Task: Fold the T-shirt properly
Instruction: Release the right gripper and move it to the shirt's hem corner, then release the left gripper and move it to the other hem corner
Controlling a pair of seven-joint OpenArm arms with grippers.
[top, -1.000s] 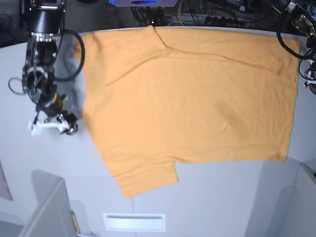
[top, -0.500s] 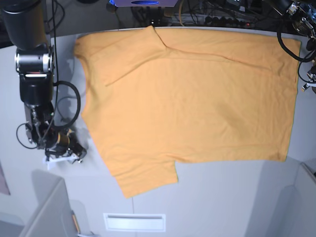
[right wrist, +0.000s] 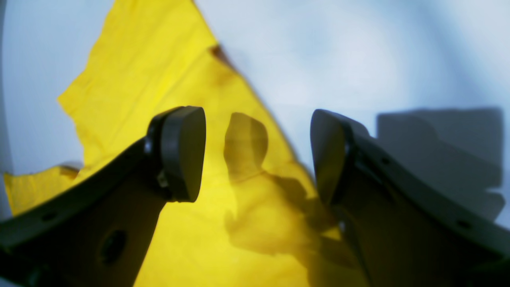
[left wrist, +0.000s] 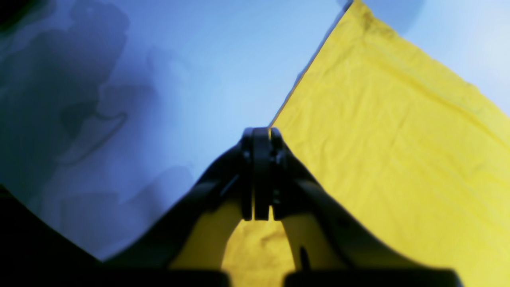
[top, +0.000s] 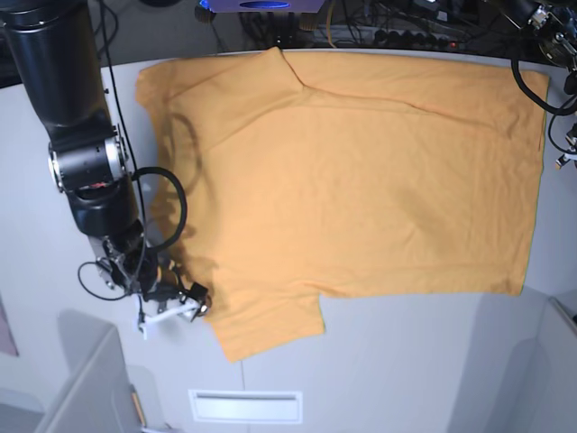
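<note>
Orange cloth covers most of the pale table [top: 388, 361]: the T-shirt [top: 361, 171] lies spread flat, plain side up, hem toward the base view's right, sleeves toward its left. One sleeve points at the near edge, the other folds across the far corner.

Over the last second the right arm has travelled down the shirt's left side, from beside the far sleeve to the lower sleeve. The right gripper [right wrist: 257, 155] now hangs at that sleeve's outer edge with its two dark pads [right wrist: 183, 153] spread wide and nothing between them; cloth shows under one pad and bare table under the other. This looks like the approach to a pinch on the sleeve edge, not yet a grasp.

The left gripper [left wrist: 258, 173] hangs high beside the middle of the hem at the far right, fingers pressed tightly together. Its camera shows the shirt's straight edge running right at the tips, but no fabric is nipped between them.

Bare table lies to the left of the shirt and along the near side, leaving room to carry a sleeve inward. The far edge is tight against a clutter of cables [top: 379, 32].
</note>
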